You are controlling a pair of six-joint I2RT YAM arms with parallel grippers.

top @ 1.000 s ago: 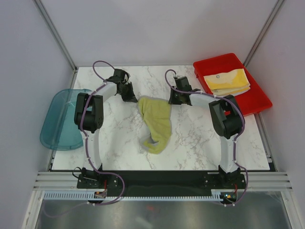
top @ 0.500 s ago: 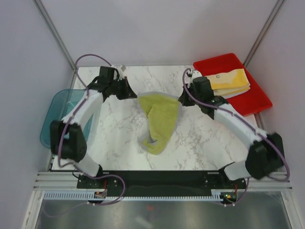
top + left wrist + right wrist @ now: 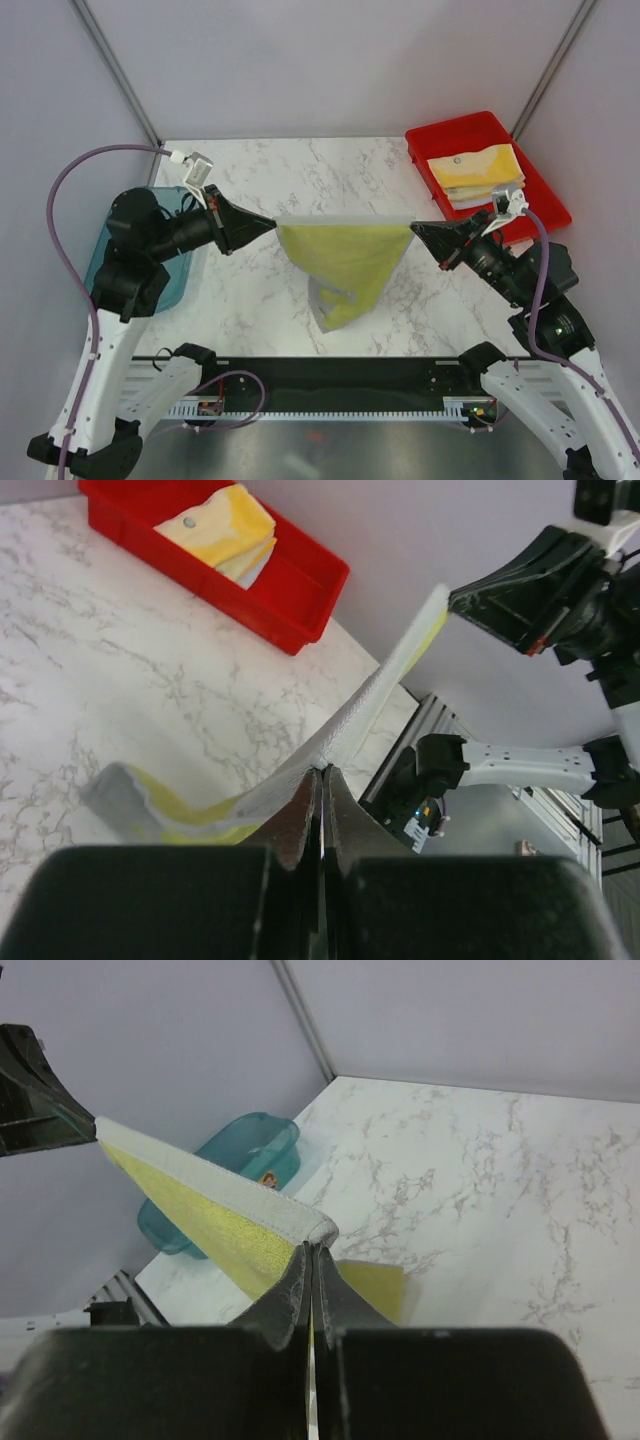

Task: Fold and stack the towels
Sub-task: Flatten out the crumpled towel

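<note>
Light even, bright, diffuse, delivered from above. Faint soft shadow thrown on the table (image 3: 250,290) beneath the towel (image 3: 345,262). In wrist views, left gripper (image 3: 322,775) and right gripper (image 3: 310,1252) rendered dark and blurred close-up; far background resolved sharp

Nothing legible anywhere: no words, brands or numbers. Only a small round mark (image 3: 461,160) on the folded white-and-yellow towel (image 3: 485,172) in the red plastic tray (image 3: 455,130), and a tiny orange sticker (image 3: 268,1180) on the translucent teal tub (image 3: 225,1150), both too small to read.
</note>
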